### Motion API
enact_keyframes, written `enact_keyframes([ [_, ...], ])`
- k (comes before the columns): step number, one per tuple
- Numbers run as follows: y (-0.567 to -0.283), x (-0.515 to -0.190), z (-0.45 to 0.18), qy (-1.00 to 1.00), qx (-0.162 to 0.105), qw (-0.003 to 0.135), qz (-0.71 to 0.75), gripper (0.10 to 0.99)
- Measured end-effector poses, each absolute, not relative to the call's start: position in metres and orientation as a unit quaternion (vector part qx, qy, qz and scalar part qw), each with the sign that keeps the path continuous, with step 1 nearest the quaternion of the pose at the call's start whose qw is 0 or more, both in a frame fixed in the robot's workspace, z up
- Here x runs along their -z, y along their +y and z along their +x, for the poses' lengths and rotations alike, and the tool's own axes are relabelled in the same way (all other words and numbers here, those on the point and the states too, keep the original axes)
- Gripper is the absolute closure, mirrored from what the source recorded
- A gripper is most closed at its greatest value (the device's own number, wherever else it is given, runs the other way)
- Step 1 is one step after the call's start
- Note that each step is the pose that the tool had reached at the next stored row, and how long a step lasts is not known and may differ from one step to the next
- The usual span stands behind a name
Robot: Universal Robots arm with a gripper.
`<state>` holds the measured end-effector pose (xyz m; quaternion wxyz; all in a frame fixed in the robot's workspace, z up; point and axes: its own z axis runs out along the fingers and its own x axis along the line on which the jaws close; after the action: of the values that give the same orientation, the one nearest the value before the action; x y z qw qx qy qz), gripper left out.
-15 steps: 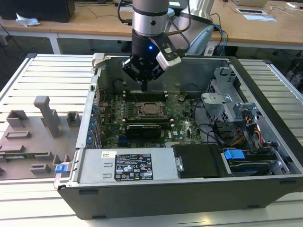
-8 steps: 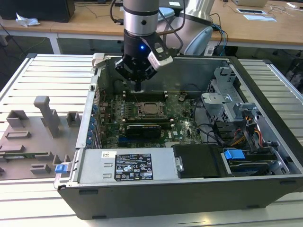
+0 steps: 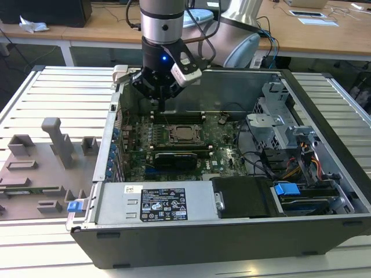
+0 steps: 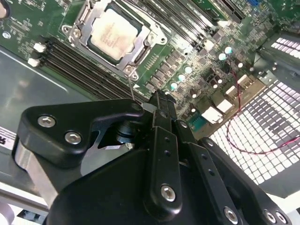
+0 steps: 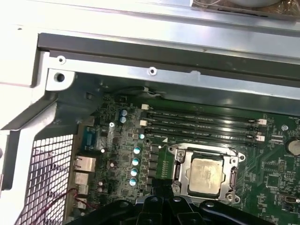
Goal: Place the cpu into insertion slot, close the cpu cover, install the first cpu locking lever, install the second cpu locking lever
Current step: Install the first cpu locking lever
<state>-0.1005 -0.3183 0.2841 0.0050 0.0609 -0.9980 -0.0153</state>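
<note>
The cpu (image 4: 115, 35) (image 5: 206, 176) (image 3: 185, 134) lies flat in the insertion slot (image 4: 70, 32) on the green board inside the open case. The silver cpu cover (image 4: 143, 47) (image 5: 179, 171) lies down around the chip as a frame. A thin wire locking lever (image 4: 131, 86) stands up from the socket's corner, and its upper end reaches my fingertips. My gripper (image 4: 159, 99) (image 3: 161, 108) (image 5: 161, 186) hovers just beside the socket on the memory-slot side, fingers shut together. Whether the lever is pinched or only touched, I cannot tell.
Long black memory slots (image 4: 70, 63) (image 5: 201, 126) run along the socket. The case's metal wall (image 5: 164, 56) and perforated rear panel (image 5: 47, 173) stand close by. A black card (image 3: 174, 159), power supply (image 3: 156, 205) and drive cage (image 3: 278, 124) crowd the case. Grey fixtures (image 3: 58, 139) sit outside.
</note>
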Motion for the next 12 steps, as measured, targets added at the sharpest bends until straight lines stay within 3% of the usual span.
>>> enact_keyframes([
  [12, -0.292, -0.268, -0.115, -0.998, 0.019, 0.005, 0.061, 0.98],
])
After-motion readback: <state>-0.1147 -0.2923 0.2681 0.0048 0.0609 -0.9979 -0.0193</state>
